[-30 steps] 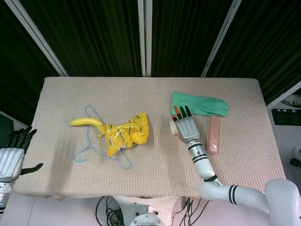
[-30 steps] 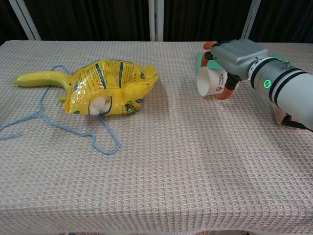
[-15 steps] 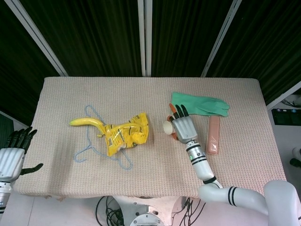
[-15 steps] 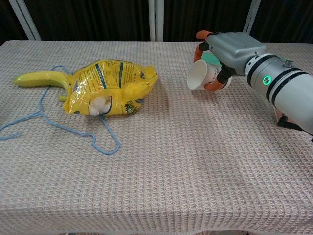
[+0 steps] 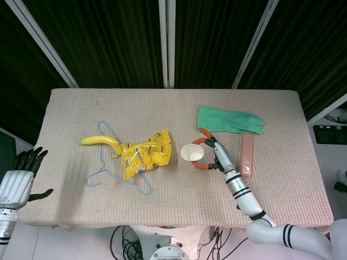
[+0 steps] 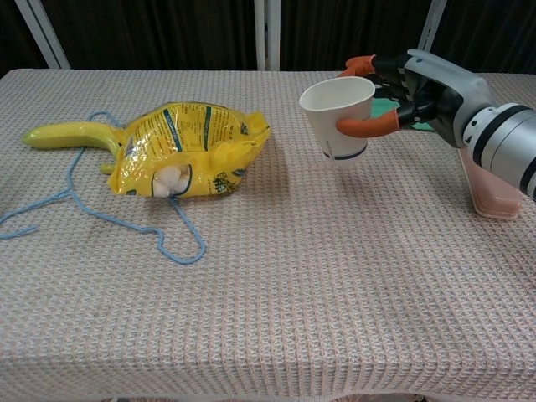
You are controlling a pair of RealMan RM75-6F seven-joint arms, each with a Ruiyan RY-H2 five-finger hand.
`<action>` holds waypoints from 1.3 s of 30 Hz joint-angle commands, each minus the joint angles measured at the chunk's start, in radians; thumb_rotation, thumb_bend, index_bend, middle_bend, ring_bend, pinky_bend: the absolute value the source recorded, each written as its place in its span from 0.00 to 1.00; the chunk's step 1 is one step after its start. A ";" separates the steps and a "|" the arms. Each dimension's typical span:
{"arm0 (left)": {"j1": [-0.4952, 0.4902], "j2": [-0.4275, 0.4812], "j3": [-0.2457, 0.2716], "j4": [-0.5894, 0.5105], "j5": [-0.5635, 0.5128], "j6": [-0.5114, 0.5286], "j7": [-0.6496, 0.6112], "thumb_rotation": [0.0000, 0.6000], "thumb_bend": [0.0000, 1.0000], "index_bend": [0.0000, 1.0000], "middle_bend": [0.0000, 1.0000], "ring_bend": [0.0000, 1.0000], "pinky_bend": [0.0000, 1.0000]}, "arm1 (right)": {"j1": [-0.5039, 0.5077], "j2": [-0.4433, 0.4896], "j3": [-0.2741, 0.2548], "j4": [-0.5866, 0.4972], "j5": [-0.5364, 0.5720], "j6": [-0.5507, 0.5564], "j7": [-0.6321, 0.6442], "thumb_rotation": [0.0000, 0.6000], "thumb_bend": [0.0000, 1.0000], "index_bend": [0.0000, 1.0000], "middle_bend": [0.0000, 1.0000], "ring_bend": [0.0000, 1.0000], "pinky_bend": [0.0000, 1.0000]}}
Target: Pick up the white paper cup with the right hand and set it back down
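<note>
Your right hand has its orange-tipped fingers clamped around the white paper cup, held upright and clear above the table right of center in the chest view, while your left hand hangs empty with fingers apart at the head view's lower left.

Head view looks steeply down from high; chest view — low, close — shares the table.
</note>
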 commanded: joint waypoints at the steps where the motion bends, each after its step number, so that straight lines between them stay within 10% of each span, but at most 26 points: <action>1: -0.003 -0.003 0.000 0.002 -0.001 -0.004 0.003 1.00 0.09 0.03 0.00 0.00 0.01 | -0.062 0.026 -0.050 0.086 -0.125 -0.055 0.253 1.00 0.22 0.55 0.06 0.00 0.00; 20: -0.005 -0.012 0.000 0.019 0.006 0.002 -0.002 1.00 0.09 0.03 0.00 0.00 0.01 | -0.067 0.003 -0.140 0.234 -0.257 -0.032 0.379 1.00 0.21 0.55 0.05 0.00 0.00; 29: -0.007 -0.014 0.001 0.018 0.003 0.000 0.003 1.00 0.09 0.03 0.00 0.00 0.01 | -0.056 0.051 -0.185 0.222 -0.312 -0.028 0.395 1.00 0.15 0.03 0.00 0.00 0.00; 39: -0.007 -0.014 0.003 0.018 0.004 -0.002 0.004 1.00 0.09 0.03 0.00 0.00 0.01 | -0.144 0.173 -0.225 0.146 -0.369 0.158 0.339 1.00 0.03 0.00 0.00 0.00 0.00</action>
